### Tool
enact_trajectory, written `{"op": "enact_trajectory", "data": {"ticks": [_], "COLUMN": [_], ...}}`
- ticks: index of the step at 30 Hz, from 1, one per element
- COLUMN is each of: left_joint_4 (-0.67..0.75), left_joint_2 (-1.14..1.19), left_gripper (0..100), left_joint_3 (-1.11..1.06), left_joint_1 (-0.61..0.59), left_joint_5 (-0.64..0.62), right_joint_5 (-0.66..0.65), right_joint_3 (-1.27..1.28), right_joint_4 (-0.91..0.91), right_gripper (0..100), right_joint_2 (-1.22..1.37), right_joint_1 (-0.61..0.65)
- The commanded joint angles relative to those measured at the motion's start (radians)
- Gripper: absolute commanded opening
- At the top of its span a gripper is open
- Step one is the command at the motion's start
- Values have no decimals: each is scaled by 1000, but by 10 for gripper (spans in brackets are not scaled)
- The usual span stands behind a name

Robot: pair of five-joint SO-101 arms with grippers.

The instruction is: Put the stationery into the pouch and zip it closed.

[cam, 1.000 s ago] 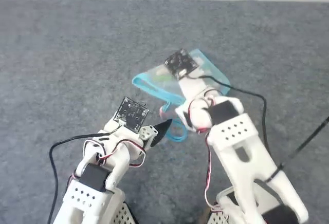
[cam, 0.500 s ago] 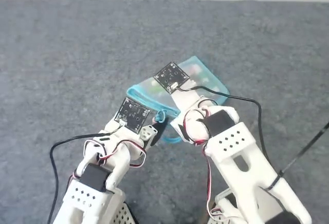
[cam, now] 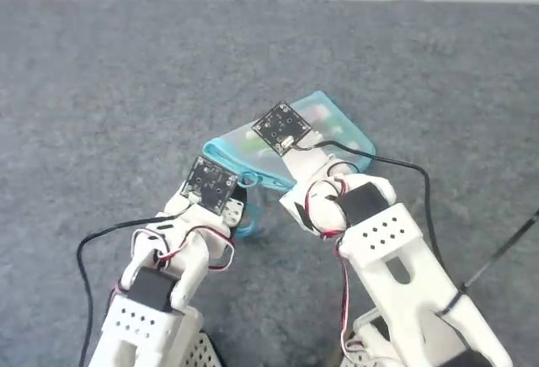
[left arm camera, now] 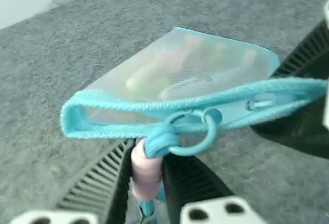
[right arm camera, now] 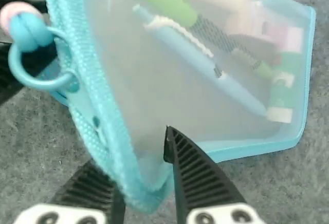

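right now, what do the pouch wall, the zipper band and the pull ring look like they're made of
Pouch wall: likely thin translucent plastic with a frosted finish; the pens show blurred through it.
Zipper band: woven fabric, matte; a ribbed weave is visible.
Pull ring: smooth, even turquoise, probably plastic, possibly coated metal.

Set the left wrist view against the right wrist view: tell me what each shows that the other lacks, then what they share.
Left wrist view: the left gripper shut on the zipper pull's pink bead, and the zip band's free end. Right wrist view: the right gripper pinching the pouch's zip-end corner, plus separate items inside, a blue pen and a green marker. Both: the translucent pouch, its ring pull, the bead, and stationery seen through the wall.
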State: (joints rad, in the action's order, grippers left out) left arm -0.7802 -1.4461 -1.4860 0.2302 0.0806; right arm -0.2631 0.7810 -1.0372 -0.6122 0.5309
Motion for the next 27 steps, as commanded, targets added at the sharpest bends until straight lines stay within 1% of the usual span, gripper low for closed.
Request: {"op": "enact_trajectory", "data": {"ticks": [1, 8, 13, 16, 20, 22, 25, 27], "left_joint_4": [41, 40, 37, 40, 34, 34, 41, 41], "left_joint_2": [-17, -17, -17, -12, -11, -11, -11, -14], "left_gripper": [10, 10, 10, 10, 10, 10, 10, 10], "left_joint_3": [36, 36, 36, 31, 25, 24, 30, 30], "left_joint_1": [-97, -103, -104, -75, -8, -38, -129, -141], "left_joint_5": [8, 11, 11, 12, 29, 32, 31, 32], "right_joint_5": [-12, -14, -44, -48, -51, -71, -101, -130], "right_joint_3": [17, 46, 44, 40, 40, 38, 38, 43], "right_joint_4": [-1, 22, 22, 21, 15, 4, 4, 4], "right_gripper": [6, 6, 6, 6, 6, 6, 6, 6], "right_joint_2": [-5, -7, -15, -19, -19, -30, -71, -85], "right_joint_1": [-61, -74, -139, -148, -110, -145, -252, -306]}}
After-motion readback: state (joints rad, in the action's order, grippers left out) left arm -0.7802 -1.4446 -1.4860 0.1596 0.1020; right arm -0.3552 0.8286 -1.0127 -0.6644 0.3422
